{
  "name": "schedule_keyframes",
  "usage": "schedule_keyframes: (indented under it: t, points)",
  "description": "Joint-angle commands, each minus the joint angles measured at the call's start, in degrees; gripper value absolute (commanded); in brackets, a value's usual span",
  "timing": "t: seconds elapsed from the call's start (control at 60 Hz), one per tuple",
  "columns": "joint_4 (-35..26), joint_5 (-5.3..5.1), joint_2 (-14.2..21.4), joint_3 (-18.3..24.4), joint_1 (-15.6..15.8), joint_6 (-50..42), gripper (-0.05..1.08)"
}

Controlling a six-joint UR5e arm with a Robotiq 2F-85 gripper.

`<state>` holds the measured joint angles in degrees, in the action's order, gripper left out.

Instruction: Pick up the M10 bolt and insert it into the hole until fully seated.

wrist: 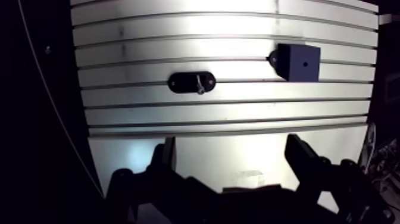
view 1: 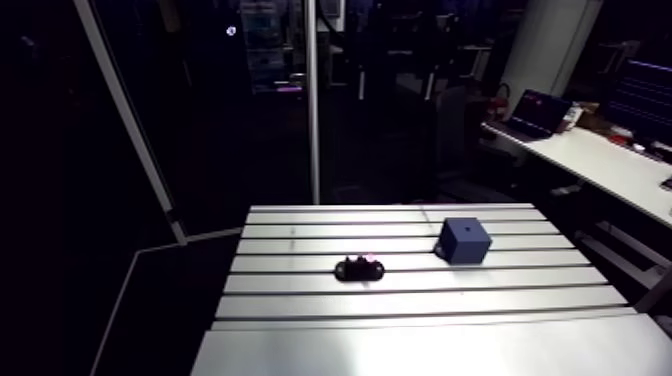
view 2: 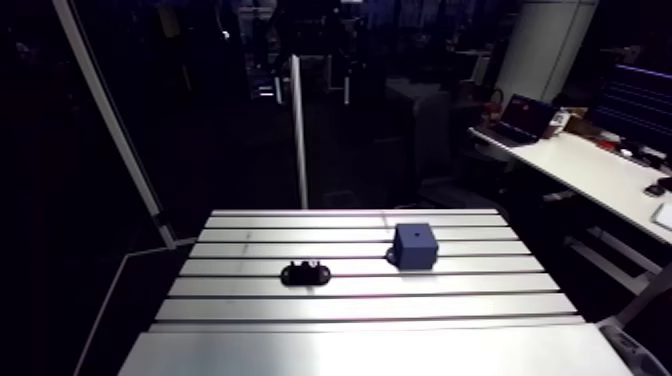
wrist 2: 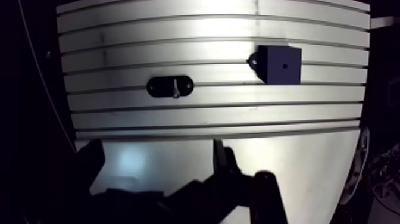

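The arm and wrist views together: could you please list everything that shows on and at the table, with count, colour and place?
table: one, silvery slotted aluminium, under everything
holder: one, black, oval, on the table ahead of the gripper
bolt: one, silvery, in the holder
block: one, dark blue, on the table, apart from the holder and off to its side
hole: one, dark, in the block's upward face
round part: one, dark, on the side of the block that faces the holder; too small to tell what it is
gripper: one, black, fingers wide apart and holding nothing, short of both the holder and the block
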<state>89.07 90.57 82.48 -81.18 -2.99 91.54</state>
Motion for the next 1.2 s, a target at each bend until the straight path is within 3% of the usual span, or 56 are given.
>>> schedule_keyframes:
  t: [0.017, 1.2]
  points:
    - [0.1, -0.17, -0.1, -0.1, 0.0, 0.0, 0.01]
    - [0.3, -0.26, -0.3, -0.9, 0.4, 0.0, 0.01]
